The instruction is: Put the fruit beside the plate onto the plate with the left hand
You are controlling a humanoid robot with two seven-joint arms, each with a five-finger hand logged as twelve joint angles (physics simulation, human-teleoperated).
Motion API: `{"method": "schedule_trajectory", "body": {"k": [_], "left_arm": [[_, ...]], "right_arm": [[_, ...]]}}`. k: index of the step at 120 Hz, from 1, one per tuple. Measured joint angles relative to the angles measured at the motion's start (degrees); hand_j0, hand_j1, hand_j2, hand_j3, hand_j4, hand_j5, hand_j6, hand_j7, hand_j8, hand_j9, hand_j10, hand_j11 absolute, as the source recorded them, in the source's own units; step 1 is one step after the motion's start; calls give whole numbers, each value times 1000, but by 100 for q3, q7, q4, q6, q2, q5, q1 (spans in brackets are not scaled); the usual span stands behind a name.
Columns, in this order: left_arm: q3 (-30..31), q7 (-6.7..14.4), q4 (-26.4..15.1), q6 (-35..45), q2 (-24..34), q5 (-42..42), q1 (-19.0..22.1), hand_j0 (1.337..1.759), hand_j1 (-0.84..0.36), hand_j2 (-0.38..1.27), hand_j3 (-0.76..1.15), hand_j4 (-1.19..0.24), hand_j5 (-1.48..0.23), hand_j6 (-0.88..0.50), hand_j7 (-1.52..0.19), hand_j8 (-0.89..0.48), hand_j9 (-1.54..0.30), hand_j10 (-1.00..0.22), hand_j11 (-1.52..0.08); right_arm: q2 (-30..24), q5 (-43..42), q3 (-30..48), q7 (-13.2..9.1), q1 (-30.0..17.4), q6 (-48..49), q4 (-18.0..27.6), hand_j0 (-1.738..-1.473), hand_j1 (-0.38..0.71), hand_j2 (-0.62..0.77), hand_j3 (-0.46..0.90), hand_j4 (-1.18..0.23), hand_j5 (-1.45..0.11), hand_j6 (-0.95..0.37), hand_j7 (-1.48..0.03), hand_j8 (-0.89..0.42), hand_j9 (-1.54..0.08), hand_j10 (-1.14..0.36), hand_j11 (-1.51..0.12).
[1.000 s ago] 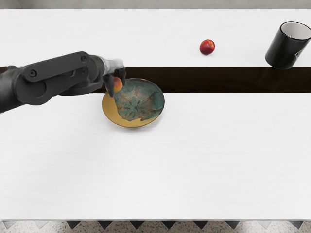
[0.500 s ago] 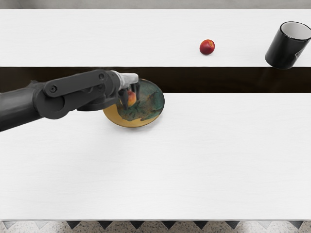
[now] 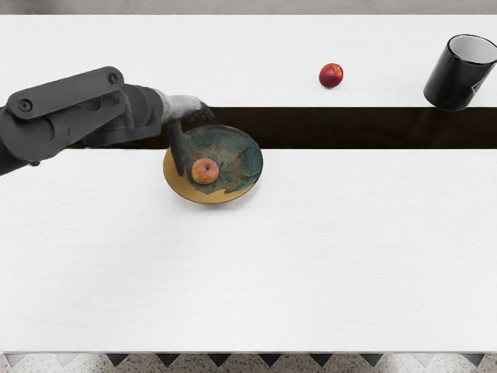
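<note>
Since half a second ago your left hand [image 3: 185, 118] has let go and backed off to the plate's left edge. So now the round orange-red fruit [image 3: 205, 170] sits loose on the teal-and-gold ceramic plate [image 3: 242, 159], a bit left of its middle. Your fingers [image 3: 177, 148] are loosely spread and hold nothing, one hanging over the plate's left rim. A second small red fruit [image 3: 331, 75] lies well off to the plate's upper right, with a tilted black mug [image 3: 458, 74] further right.
</note>
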Motion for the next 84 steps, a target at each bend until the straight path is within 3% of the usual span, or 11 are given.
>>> {"method": "schedule_trajectory", "body": {"k": [18, 37, 63, 84], "left_arm": [[-876, 0, -259, -1503, 654, -1729, 41, 1658, 255, 30, 0, -89, -121, -73, -118, -75, -118, -90, -118], [-1273, 0, -448, -2048, 1435, -3216, 74, 1658, 291, 17, 0, -55, -72, -47, -71, -48, -71, -55, -71], [-1374, 0, -1024, -2182, 2447, -4118, 416, 1658, 311, 9, 0, -35, -45, -33, -44, -33, -44, -35, -44], [-1392, 0, -1186, -2198, 2685, -4457, 442, 1658, 317, 7, 0, -29, -37, -28, -36, -28, -36, -29, -36]], "right_arm": [[0, 0, 0, 0, 0, -1, 0, -1658, -349, 0, 0, 0, 0, 0, 0, 0, 0, 0, 0], [0, 0, 0, 0, 0, 0, 0, -1658, -349, 0, 0, 0, 0, 0, 0, 0, 0, 0, 0], [0, 0, 0, 0, 0, 0, 0, -1658, -349, 0, 0, 0, 0, 0, 0, 0, 0, 0, 0], [0, 0, 0, 0, 0, 0, 0, -1658, -349, 0, 0, 0, 0, 0, 0, 0, 0, 0, 0]]}}
